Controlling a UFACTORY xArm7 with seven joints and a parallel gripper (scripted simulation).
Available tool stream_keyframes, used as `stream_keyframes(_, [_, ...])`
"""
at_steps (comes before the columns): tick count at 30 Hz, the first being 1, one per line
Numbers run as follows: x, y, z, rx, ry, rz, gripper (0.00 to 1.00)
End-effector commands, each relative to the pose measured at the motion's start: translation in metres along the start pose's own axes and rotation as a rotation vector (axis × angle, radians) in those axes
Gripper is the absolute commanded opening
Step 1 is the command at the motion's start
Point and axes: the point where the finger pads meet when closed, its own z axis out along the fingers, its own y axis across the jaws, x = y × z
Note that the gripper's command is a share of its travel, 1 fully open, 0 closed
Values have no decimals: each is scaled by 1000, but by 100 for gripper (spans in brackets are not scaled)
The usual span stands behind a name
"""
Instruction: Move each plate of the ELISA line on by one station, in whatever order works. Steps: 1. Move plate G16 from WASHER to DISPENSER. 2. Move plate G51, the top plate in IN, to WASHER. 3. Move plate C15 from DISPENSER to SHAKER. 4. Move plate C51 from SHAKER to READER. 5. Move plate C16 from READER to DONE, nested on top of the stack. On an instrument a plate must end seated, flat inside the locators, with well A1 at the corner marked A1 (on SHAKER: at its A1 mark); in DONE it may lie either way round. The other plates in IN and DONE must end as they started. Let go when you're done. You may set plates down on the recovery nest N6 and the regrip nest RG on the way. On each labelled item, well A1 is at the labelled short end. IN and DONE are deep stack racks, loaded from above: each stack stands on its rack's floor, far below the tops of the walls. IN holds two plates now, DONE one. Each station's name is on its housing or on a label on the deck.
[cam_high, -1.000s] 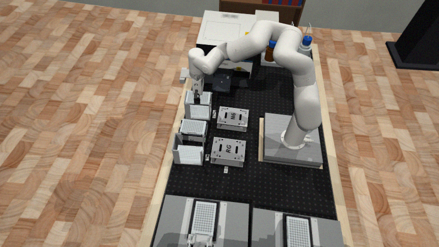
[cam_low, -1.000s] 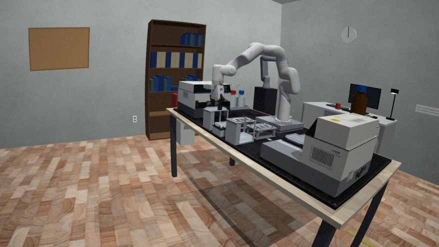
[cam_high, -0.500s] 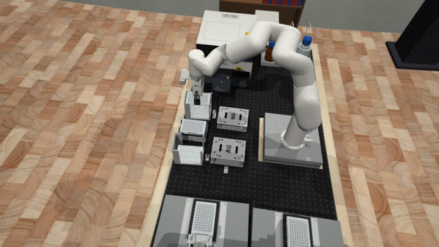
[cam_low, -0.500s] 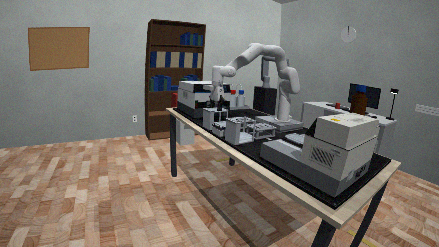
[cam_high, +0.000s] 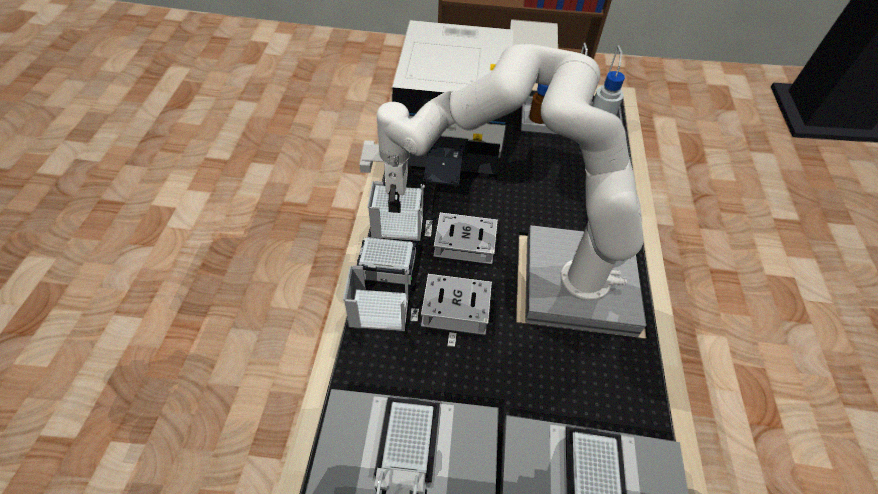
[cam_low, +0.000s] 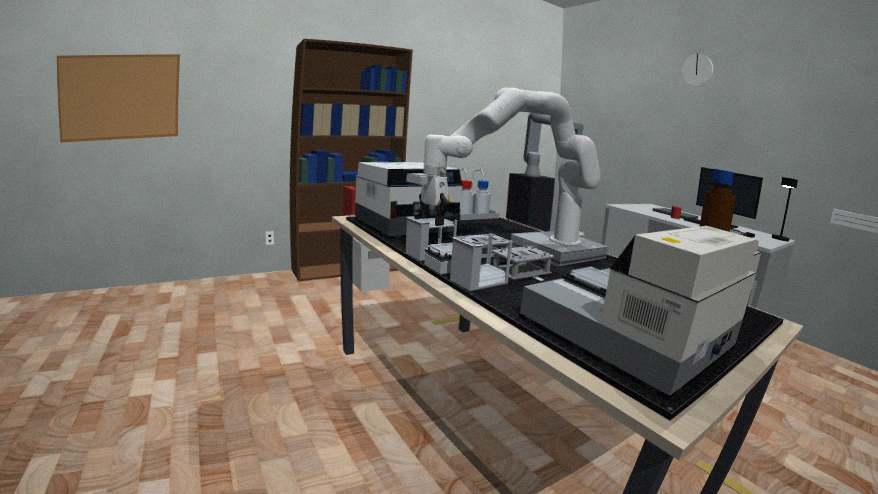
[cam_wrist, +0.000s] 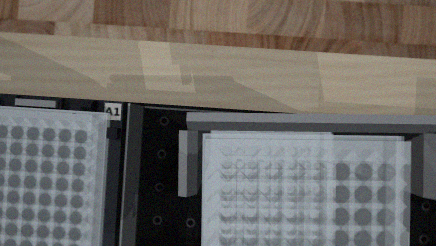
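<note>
My gripper (cam_high: 394, 204) (cam_low: 439, 216) hangs over the stack rack (cam_high: 372, 216) (cam_wrist: 300, 119) nearest the reader and is shut on a clear well plate (cam_high: 410, 197) (cam_wrist: 305, 160), taken to be C16. The plate is held flat just inside the top of the rack, above another plate whose wells show through it at the right of the wrist view. The fingers do not show in the wrist view. The shaker plate (cam_high: 386, 253) (cam_wrist: 45, 180) sits beside the rack, by an A1 mark (cam_wrist: 113, 111). The reader's dark tray (cam_high: 443, 165) is bare.
The second rack (cam_high: 351, 294) holds a plate (cam_high: 379, 309). Nests N6 (cam_high: 465, 232) and RG (cam_high: 457, 297) stand bare to the right. Two front instruments hold plates (cam_high: 408, 436) (cam_high: 595, 463). The reader housing (cam_high: 442, 61) is behind the arm. The table edge is close on the left.
</note>
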Motion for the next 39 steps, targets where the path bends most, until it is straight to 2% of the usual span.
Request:
stream_keyframes(1, [2, 1, 0, -2, 6, 0, 0])
stream_keyframes(39, [2, 1, 22, -2, 6, 0, 0])
